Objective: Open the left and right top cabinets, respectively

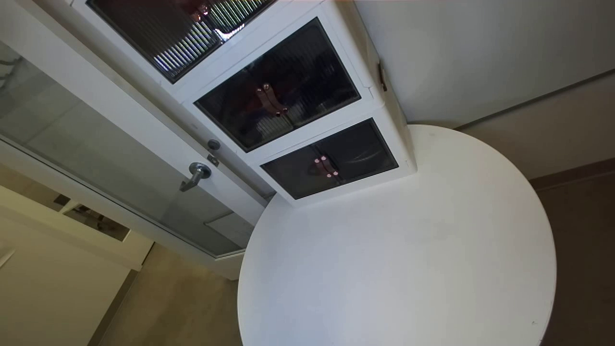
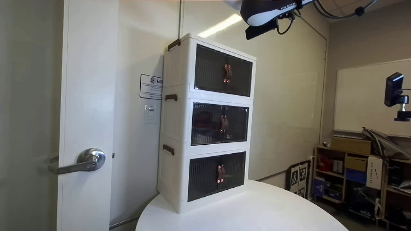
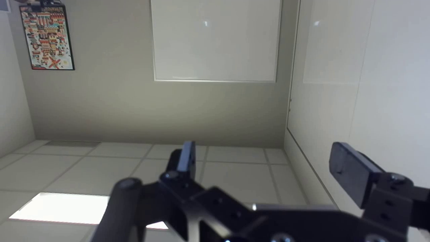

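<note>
- Left top cabinet (image 2: 210, 69) and right top cabinet (image 2: 240, 75), uppermost in the white stack (image 2: 175, 118) on the table (image 2: 244, 211), are closed; their insides are too dark to make out
- In an exterior view the upper edge cuts through this top tier (image 1: 168, 36), and glare streaks it
- Arm (image 2: 266, 14) partly out of view, above the stack
- Pincer (image 3: 262, 159) wide, its base blurred
- Wall sign (image 2: 151, 87) partly hidden behind the stack; room door (image 2: 90, 96) near it

In both exterior views, we see the top cabinet (image 2: 210, 69) above two lower cabinets (image 2: 207, 150) on the table (image 1: 403, 269), right of the door (image 2: 90, 112).
</note>
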